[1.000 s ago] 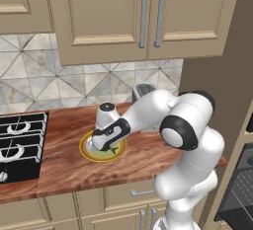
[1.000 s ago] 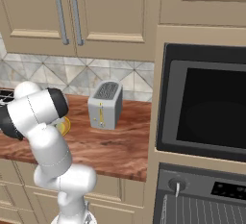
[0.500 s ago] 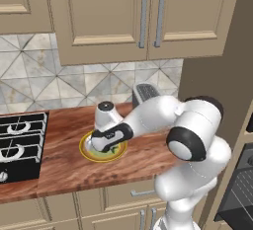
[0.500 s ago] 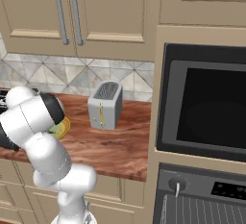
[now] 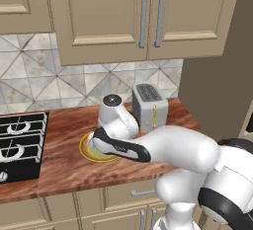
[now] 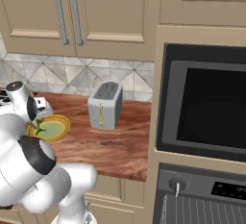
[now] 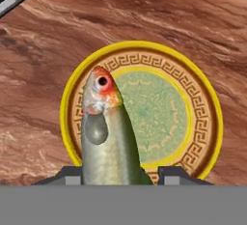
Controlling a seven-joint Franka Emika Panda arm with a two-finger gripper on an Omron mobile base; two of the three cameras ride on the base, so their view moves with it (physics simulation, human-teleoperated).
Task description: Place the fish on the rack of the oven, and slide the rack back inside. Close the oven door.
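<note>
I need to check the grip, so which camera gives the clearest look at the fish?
The hand view: the fish stands large between the pincer tips, above the yellow-rimmed plate. The right base view shows it as a thin green sliver below the hand. In the left base view the arm covers it.

I see the fish point(image 7: 105, 137), silvery-green with a red-orange head, between my fingertips above a plate. The oven point(image 6: 204, 117) stands right, its rack point(image 6: 206, 211) showing low.

Beige upper cabinets point(image 5: 104, 17) with metal bar handles point(image 5: 144, 16); backsplash point(image 5: 44, 81) of grey diamond-pattern tiles; reddish wooden counter point(image 6: 113, 143) (black stove grates point(image 5: 17, 142) at its left end); beige drawers point(image 5: 94, 207) beneath its front edge.
</note>
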